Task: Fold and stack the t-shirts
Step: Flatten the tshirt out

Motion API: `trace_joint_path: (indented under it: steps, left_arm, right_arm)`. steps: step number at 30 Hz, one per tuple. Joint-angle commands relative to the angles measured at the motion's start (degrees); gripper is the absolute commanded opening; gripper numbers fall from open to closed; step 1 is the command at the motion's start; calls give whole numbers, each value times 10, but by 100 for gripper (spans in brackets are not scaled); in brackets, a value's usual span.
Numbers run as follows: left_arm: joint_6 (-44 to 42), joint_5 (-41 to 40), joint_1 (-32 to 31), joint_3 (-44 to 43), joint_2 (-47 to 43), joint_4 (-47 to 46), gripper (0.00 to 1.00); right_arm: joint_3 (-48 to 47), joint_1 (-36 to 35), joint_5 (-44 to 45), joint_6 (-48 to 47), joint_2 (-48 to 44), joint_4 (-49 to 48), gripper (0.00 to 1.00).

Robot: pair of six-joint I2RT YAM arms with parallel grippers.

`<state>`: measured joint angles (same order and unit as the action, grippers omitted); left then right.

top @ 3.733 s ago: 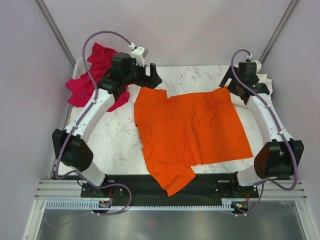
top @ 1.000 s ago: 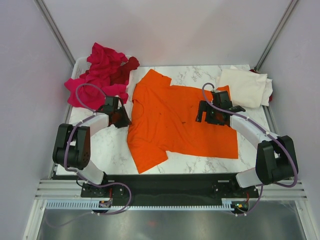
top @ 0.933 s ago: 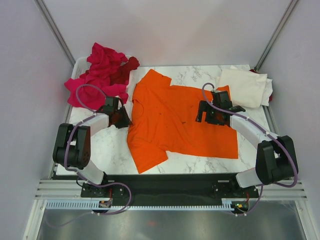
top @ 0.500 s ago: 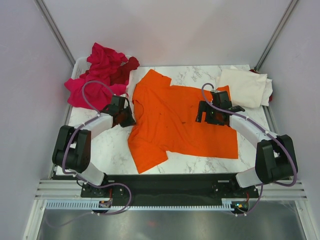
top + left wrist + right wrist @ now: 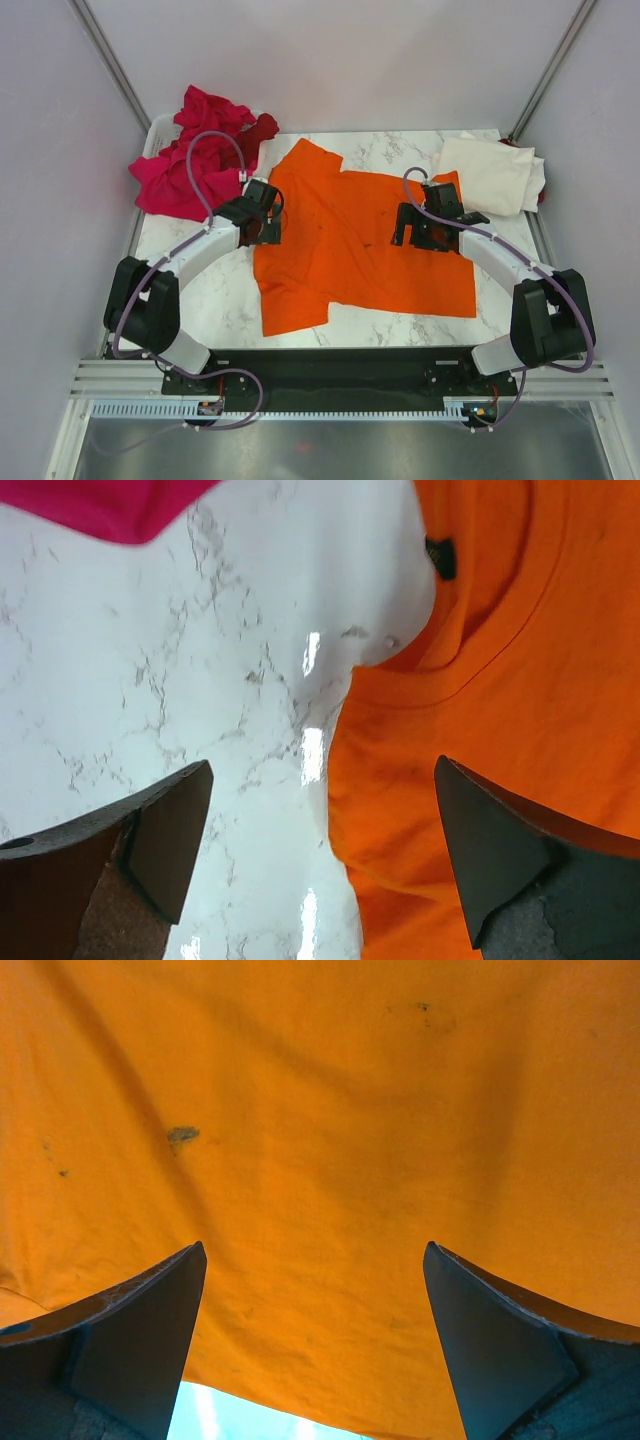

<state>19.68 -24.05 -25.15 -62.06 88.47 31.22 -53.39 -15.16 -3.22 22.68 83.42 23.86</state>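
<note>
The marble table [image 5: 400, 147] carries the orange t-shirt [image 5: 350, 250], spread flat directly beneath the right gripper [image 5: 314, 1247]. Its shoulder edge runs between the fingers of the left gripper [image 5: 322, 765], one over cloth, one over bare marble. The magenta-pink heap [image 5: 185, 165] lies beyond the left gripper, the cream t-shirt [image 5: 490, 175] beyond the right. Both grippers gape wide, holding nothing.

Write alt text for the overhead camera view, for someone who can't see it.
Orange shirt spread on a marble table, the open left pincer at its left edge and the open right pincer over its right half. A heap of pink and dark red shirts sits at the far left corner, a cream shirt at the far right.
</note>
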Motion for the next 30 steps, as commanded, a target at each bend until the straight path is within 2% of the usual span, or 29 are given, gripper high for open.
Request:
trace_joint_path:
  steps: [1,4,5,7,9,11,15,22,23,27,30]
  left_arm:
    - [21,-21,0,23,-6,29,100]
    - [46,36,14,48,-21,-1,100]
    - [50,78,21,59,-24,-15,99]
    - [69,120,41,91,-35,-62,94]
    - [72,175,41,127,-61,-107,86]
    - [74,220,32,152,-89,-183,82]
    - [74,220,26,195,-128,-183,81]
    - [74,220,26,205,-81,-183,81]
    - [76,329,26,210,-75,-352,75]
    - [70,339,28,220,-25,-410,74]
    - [78,340,29,215,11,-415,73]
  right_arm:
    - [2,-2,-6,-6,1,-14,98]
    - [2,-1,-7,-6,3,-14,98]
    - [2,-1,-7,-6,3,-14,98]
    - [3,-2,-9,-5,3,-14,98]
    - [5,-1,-9,-6,3,-15,98]
    - [7,-2,-9,-5,6,-16,98]
    - [4,-3,-11,-4,13,-18,98]
    - [5,-3,-7,-4,15,-18,98]
    - [5,-2,-7,-4,16,-19,98]
    - [2,-3,-9,-5,23,-19,98]
    - [2,-2,-10,-5,25,-19,98]
